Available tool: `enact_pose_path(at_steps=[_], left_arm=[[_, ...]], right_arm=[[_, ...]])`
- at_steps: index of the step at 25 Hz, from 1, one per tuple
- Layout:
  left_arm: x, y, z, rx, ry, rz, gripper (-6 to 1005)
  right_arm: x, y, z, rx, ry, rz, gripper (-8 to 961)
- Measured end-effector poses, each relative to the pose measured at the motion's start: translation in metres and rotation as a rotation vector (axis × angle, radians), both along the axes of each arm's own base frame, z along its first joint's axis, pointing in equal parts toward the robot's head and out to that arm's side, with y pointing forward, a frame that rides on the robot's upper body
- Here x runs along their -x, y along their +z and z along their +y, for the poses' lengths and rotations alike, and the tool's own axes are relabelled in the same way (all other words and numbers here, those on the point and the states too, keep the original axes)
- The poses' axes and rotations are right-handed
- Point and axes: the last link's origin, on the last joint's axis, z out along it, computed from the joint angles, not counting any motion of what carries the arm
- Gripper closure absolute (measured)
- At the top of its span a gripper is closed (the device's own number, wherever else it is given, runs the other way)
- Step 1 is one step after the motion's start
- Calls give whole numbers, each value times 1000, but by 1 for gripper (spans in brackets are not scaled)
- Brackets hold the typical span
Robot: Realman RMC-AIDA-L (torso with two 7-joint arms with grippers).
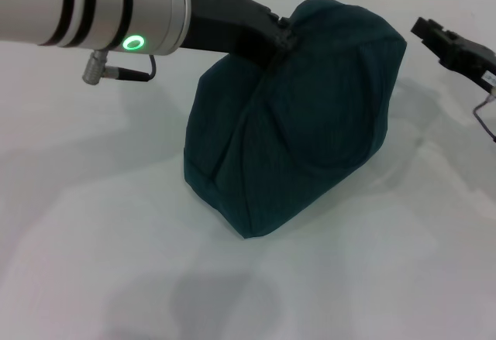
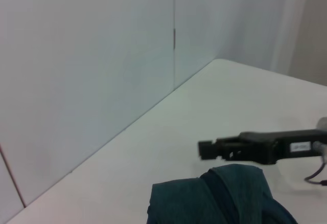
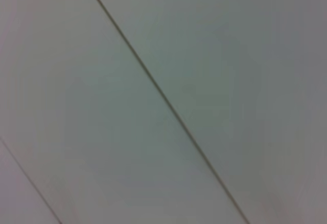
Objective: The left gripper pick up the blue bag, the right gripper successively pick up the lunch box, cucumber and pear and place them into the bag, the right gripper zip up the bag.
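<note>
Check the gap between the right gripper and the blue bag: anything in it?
Nothing visible. The right gripper hangs apart to the right of the blue bag, only bare white table between them. The left gripper is at the bag's top.

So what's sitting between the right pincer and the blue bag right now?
Nothing: in the head view only bare white table separates the right pincer from the blue bag; the left wrist view shows no contact either.

No writing can be read; the small white label [image 2: 300,146] on the black right gripper [image 2: 204,150] seems printed, but stays illegible.
</note>
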Motion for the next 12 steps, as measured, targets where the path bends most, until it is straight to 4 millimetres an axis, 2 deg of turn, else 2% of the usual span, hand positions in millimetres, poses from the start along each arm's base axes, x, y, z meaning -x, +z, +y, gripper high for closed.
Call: enact_pose_path(at_steps=[4,10,12], left_arm=[[1,-3,0,13,-13,-2,922],[2,-7,-1,35,-20,-43,926],[3,-8,-1,45,-16,-58,905]], right_arm=[[-7,6,-7,-44,14,-9,797],[-18,15,-16,-83,2,-4,608],[-21,17,-18,-87,-2,-4,510]])
